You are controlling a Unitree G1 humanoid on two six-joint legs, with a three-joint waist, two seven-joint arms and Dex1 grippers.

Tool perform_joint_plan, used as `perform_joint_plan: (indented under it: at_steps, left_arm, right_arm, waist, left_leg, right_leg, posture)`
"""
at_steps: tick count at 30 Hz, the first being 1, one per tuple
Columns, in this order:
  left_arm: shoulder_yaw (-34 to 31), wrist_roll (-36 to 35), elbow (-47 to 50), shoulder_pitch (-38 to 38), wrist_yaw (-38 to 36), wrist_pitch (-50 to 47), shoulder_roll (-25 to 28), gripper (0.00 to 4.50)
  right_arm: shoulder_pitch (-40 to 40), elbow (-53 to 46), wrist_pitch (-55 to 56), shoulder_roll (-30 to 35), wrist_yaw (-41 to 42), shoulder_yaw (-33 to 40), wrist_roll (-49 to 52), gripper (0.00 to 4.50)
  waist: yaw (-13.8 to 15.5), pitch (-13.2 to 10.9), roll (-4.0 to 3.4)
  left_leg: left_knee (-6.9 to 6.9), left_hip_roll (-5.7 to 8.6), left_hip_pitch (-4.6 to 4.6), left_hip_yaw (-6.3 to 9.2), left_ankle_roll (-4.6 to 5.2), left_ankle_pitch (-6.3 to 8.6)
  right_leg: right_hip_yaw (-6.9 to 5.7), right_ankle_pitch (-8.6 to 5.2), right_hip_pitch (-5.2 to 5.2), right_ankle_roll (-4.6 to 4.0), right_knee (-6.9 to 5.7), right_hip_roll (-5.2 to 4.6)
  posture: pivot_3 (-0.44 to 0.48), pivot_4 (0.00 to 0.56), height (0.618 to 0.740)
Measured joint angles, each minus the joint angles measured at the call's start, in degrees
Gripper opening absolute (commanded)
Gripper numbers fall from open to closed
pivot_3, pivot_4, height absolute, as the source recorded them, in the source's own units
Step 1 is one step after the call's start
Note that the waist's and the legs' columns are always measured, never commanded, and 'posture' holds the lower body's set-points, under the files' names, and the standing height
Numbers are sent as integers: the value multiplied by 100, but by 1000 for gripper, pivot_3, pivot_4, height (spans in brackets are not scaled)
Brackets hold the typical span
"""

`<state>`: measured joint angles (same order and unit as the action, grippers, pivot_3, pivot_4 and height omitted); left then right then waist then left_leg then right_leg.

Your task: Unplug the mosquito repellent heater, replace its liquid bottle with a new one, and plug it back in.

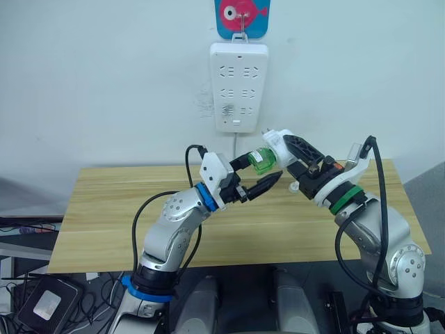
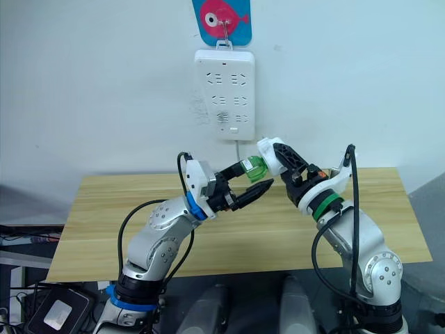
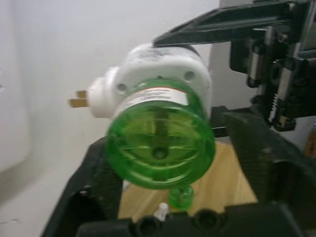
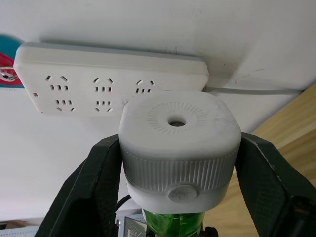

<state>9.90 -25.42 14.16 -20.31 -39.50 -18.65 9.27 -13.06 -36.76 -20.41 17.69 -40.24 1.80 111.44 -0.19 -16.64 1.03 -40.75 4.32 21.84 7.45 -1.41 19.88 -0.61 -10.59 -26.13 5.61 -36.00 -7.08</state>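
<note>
The table (image 1: 104, 223) and wall power strip (image 1: 240, 87) are viewed from above its near edge by both eye cameras. The mosquito repellent heater (image 4: 178, 148) is seen close up, from opposite ends, by both wrist cameras.

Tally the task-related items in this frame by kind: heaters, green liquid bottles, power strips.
Mosquito repellent heater: 1
Green liquid bottles: 2, one fitted in the heater, one small on the table
Power strip: 1
Total: 4

White power strip (image 1: 239, 86) hanging on wall, fish-shaped hook plate (image 1: 241, 17) above, wooden table (image 1: 104, 216) below
</note>
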Motion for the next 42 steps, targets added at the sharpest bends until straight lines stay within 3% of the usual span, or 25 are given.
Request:
perform_joint_plan:
  at_steps: [12,15,19,29,30,35,42]
  left_arm:
    - [96,73,41,-19,4,54,84,4500]
    - [99,214,140,-39,-6,264,196,3911]
    - [174,727,135,-59,-16,696,483,2697]
    - [353,1043,247,-309,26,281,832,2657]
    - [360,1045,247,-328,31,252,825,3107]
    - [389,942,400,-349,12,-133,829,4500]
    - [384,790,568,-682,76,-1368,1038,4500]
  right_arm:
    - [14,2,-19,73,26,9,-21,2987]
    - [27,2,-19,123,35,24,-64,2987]
    - [67,2,-23,135,86,23,-81,2987]
    - [83,117,-261,376,322,12,-316,2987]
    - [74,122,-265,376,340,12,-347,2987]
    - [56,129,-302,386,399,11,-485,2987]
    - [-138,126,-879,1077,1099,-96,-1498,2987]
  waist:
    - [1,1,-1]
    - [2,2,-2]
    - [3,3,-4]
    - [5,4,-5]
    - [5,4,-5]
    - [5,4,-5]
    - [6,3,-5]
  left_leg:
    - [0,0,0,-4,0,0]
    - [0,0,0,-5,0,0]
    - [1,0,0,-9,0,0]
    - [1,1,0,-8,0,0]
    - [1,0,0,-9,0,0]
    - [1,0,0,-7,0,0]
    - [-1,2,1,-13,0,0]
  right_leg:
    - [0,0,0,0,0,0]
    - [0,0,0,0,0,0]
    - [0,0,0,0,0,0]
    - [0,0,0,0,0,0]
    - [0,0,-1,0,0,0]
    - [1,0,-1,0,-1,0]
    - [0,0,0,0,-3,1]
  posture:
    - [11,261,740]
    - [15,259,740]
    - [19,256,740]
    - [27,255,740]
    - [25,256,740]
    - [21,258,740]
    - [14,261,740]
